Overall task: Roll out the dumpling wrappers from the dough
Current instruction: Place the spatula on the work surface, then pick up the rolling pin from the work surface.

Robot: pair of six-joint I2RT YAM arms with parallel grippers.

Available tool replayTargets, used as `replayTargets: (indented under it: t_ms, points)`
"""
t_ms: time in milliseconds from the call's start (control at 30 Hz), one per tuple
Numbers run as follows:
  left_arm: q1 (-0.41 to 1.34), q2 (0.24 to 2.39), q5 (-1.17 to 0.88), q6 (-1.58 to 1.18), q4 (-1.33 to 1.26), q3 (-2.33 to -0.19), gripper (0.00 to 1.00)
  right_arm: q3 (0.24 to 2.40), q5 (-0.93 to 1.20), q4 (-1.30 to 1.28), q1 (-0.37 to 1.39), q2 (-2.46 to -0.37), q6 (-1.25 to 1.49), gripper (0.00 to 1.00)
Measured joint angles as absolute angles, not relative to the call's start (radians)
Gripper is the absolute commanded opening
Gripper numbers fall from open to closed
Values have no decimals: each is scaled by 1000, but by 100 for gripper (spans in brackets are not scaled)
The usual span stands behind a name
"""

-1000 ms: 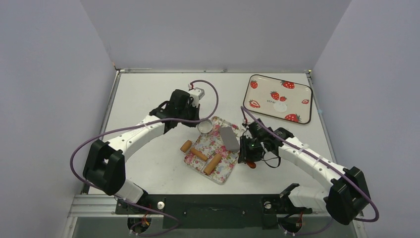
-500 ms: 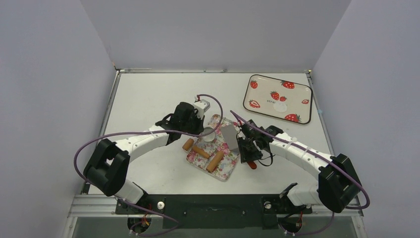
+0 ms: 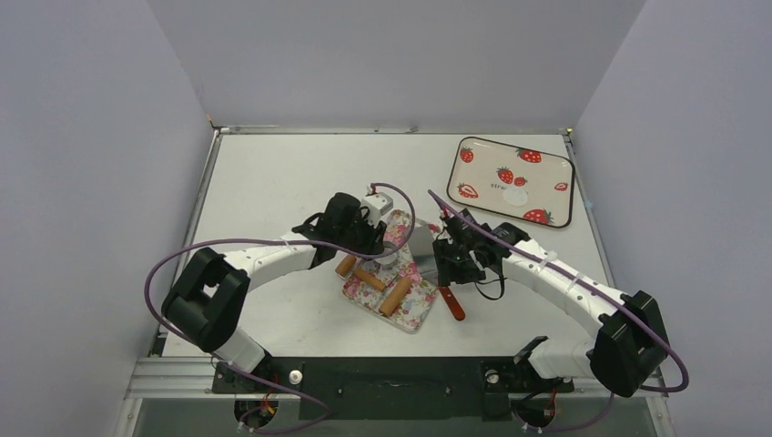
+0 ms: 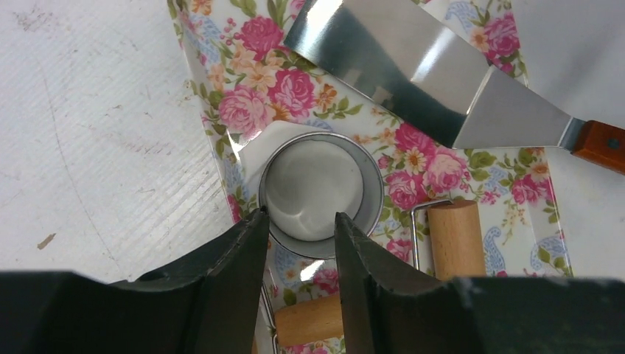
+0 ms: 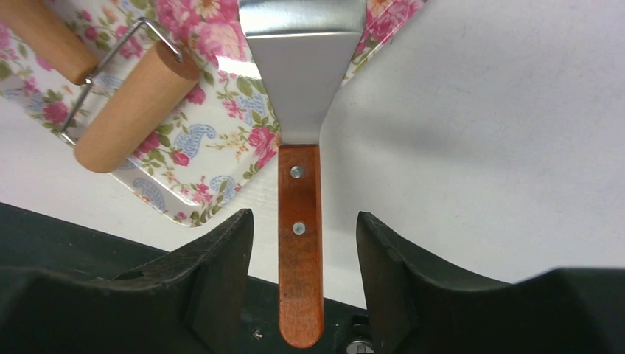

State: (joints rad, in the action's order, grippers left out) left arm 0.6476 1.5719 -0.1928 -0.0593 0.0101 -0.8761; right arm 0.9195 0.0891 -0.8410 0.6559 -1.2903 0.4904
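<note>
The dough (image 4: 313, 184) is a flattened whitish patch on the floral tray (image 4: 258, 88), with the silver metal ring (image 4: 372, 193) standing on it. My left gripper (image 4: 301, 220) (image 3: 384, 253) is open just over the ring's near rim, holding nothing. The wooden roller (image 4: 457, 236) (image 3: 393, 297) lies on the tray beside it. My right gripper (image 5: 304, 225) (image 3: 446, 284) is open, its fingers either side of the spatula's red handle (image 5: 300, 251) without touching it. The spatula blade (image 5: 302, 44) rests on the tray's edge. One dumpling wrapper (image 3: 516, 196) lies on the strawberry tray (image 3: 473, 177).
The strawberry tray sits at the back right of the table. The floral tray (image 3: 414, 309) lies between both arms, tilted, with the spatula handle (image 3: 451, 303) on the bare table at its right side. Grey walls enclose the table on three sides.
The left gripper carried the ring down onto the tray and opened. The right gripper swung the spatula over, laid it against the tray's edge and opened off its handle.
</note>
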Motion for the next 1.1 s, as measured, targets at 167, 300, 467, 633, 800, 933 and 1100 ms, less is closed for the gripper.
replayTargets:
  t_ms: [167,300,467,633,800,933,1100]
  points:
    - [646,1563,-274,40,113,-961,39,968,87,-862,656,-1270,486,52]
    - [633,1497,-482,300,272,-1043,40,983,83,-877,656,-1241,479,53]
    - [659,1452,-656,787,562,-1034,44,993,72,-885,656,-1230,478,53]
    - [674,1477,-634,1031,617,-915,48,993,66,-888,663,-1230,478,53]
    - [673,1518,-625,1117,601,-908,50,993,60,-888,663,-1228,479,53]
    - [679,1542,-612,1124,556,-903,50,992,59,-887,663,-1207,479,53]
    - [682,1571,-574,1108,483,-897,50,990,59,-884,663,-1189,479,53]
